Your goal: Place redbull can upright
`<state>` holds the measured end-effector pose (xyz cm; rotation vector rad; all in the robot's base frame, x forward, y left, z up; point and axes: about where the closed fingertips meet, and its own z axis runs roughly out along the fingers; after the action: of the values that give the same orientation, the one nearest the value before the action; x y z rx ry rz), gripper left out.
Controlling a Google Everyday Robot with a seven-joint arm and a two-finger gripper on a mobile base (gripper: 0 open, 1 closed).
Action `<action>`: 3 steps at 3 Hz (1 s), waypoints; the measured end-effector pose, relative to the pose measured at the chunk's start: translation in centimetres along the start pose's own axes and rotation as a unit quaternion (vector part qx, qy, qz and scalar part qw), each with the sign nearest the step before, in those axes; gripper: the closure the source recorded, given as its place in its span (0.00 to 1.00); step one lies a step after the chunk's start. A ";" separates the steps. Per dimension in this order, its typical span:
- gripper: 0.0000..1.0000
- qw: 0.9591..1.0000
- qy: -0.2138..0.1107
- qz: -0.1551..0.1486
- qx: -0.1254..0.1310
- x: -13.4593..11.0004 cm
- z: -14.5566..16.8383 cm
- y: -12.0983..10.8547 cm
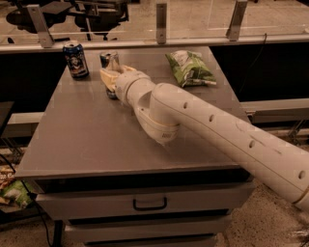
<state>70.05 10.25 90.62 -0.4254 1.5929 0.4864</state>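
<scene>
A grey table (82,144) with front drawers (149,205) stands on a speckled floor (263,226). Behind it, 3 metal posts (161,21) carry a glass partition (198,19), with office chairs (104,9) beyond. The light is dim and warm. The gripper (112,77) is at the table's back left.

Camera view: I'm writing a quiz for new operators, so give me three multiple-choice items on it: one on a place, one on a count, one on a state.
1. Where does the green bag lie on the table? A between the cans; B far right part; C near edge.
2. How many cans stand there? A one; B two; C three.
3. How is the slim can at the gripper? A upright; B on its side; C crushed.
Answers: B, it lies right of both cans. B, the slim can plus the blue can. A, its top faces up.
</scene>
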 end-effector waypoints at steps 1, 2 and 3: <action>0.59 1.000 -0.010 -0.015 0.001 0.0 0.1 0.1; 0.36 0.999 -0.024 -0.023 -0.001 0.2 0.2 0.3; 0.12 0.999 -0.026 -0.026 -0.002 0.2 0.2 0.4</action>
<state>70.01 10.70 90.47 -0.4527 1.5263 0.4575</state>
